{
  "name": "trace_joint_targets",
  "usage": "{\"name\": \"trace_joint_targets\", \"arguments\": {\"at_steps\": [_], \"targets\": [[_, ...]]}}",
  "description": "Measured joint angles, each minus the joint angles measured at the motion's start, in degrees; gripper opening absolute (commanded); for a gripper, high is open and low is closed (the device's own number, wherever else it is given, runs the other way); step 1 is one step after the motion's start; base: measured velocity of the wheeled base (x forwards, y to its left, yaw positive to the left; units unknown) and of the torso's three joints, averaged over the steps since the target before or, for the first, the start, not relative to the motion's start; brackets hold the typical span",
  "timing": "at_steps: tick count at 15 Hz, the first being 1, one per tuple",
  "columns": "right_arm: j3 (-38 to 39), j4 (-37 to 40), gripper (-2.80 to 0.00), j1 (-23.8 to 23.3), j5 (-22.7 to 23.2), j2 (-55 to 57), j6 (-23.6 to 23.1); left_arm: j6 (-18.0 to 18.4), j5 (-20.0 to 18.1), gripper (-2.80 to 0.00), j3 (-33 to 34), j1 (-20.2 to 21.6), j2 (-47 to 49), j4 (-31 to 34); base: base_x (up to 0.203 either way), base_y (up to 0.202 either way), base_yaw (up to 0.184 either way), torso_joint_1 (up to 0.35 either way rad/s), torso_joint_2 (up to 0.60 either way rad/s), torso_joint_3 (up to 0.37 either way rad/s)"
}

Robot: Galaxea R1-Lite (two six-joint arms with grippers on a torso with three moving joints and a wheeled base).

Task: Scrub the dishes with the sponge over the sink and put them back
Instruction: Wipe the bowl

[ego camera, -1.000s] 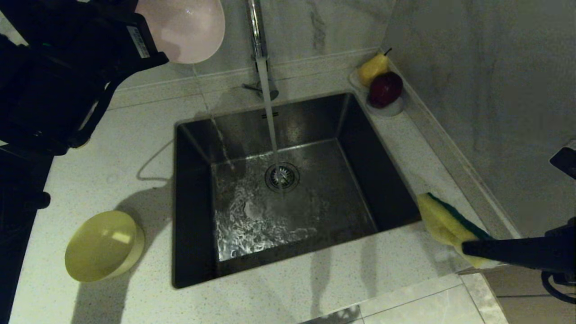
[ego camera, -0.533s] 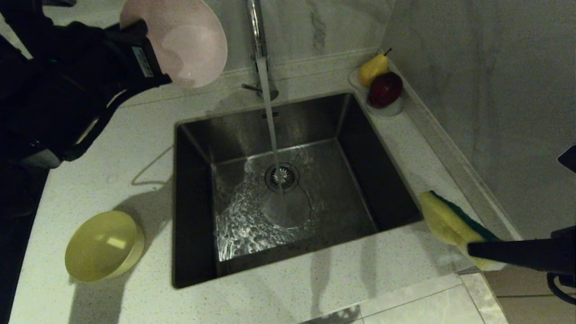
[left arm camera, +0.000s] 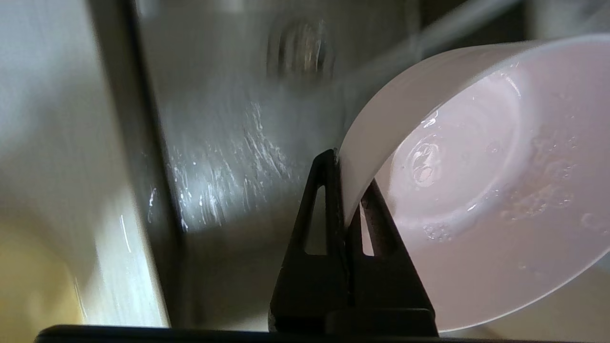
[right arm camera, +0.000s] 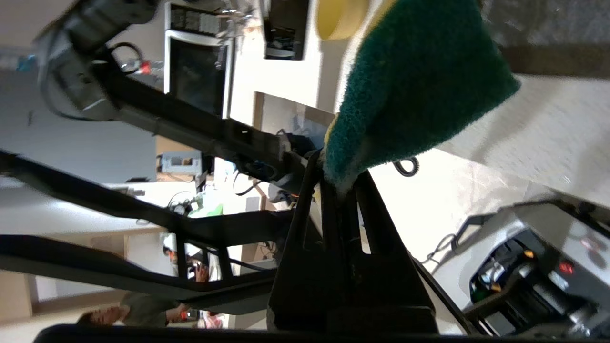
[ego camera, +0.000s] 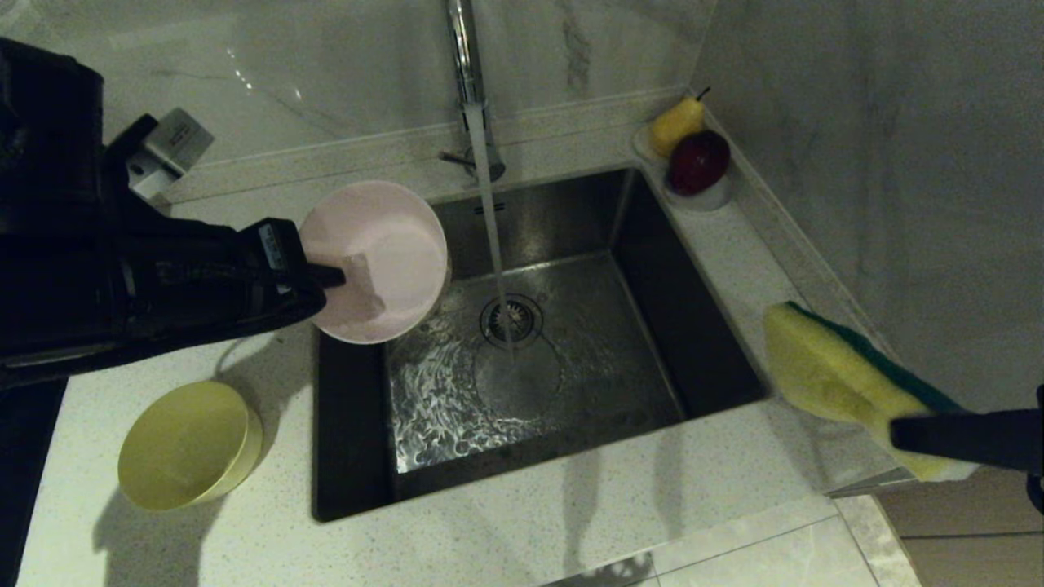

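Head view: two bowls; left gripper (ego camera: 338,275) clamps pink bowl (ego camera: 383,261), right gripper (ego camera: 901,430) clamps one sponge (ego camera: 832,375).

Hidden and cut off around the running tap

Covering part of the square steel sink (ego camera: 538,367), the pale pink plastic bowl (ego camera: 383,253); running off the head view's edge, the chrome tap (ego camera: 466,57) and black right gripper (ego camera: 905,432); blurring, the round drain strainer (left arm camera: 300,47).
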Motion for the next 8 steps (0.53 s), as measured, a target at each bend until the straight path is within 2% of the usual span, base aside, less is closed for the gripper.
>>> {"name": "trace_joint_targets", "arguments": {"at_steps": [3,8], "targets": [[-4.66,-0.08,-2.8,3.49,-0.15,2.72,-0.03,-3.11,-0.63,-2.8,2.33,-3.58,-0.6,6.4,0.0,0.0,0.0,0.0,0.0,0.0],[-8.23,-0.05,-2.8,13.49,-1.82,10.25,-0.34,-3.6,0.74,-2.8,5.27,-6.27,-0.63,6.61,0.0,0.0,0.0,0.0,0.0,0.0]]}}
